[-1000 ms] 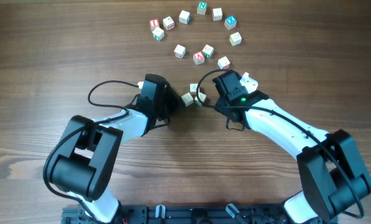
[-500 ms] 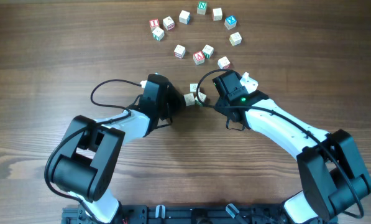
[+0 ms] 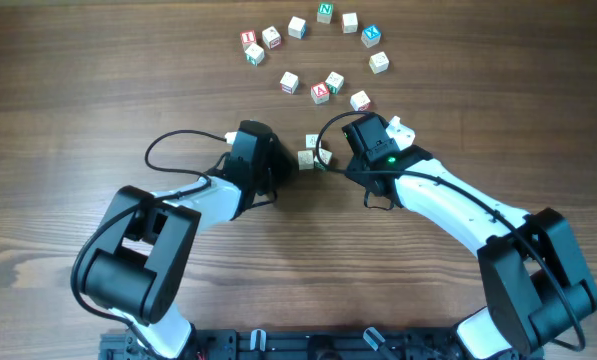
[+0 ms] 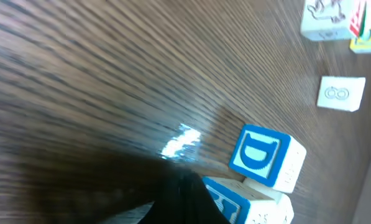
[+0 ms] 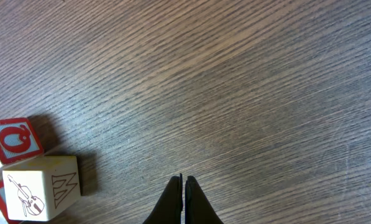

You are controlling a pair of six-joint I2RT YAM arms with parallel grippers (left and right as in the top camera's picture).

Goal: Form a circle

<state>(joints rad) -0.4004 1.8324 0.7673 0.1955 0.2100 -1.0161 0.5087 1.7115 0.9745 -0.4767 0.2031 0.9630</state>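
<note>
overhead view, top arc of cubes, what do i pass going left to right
red-letter cube → first pale cube → second pale cube → green N cube → third pale cube → blue-letter cube

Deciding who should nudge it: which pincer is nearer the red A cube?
Left. The left pincer sits robot-side of the red A cube; the right pincer is a little farther away, off to its right.

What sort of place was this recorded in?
Probably a robot lab or demo bench: a wood-grain table, a left arm and right arm based at its near edge, and loose alphabet cubes.
</note>
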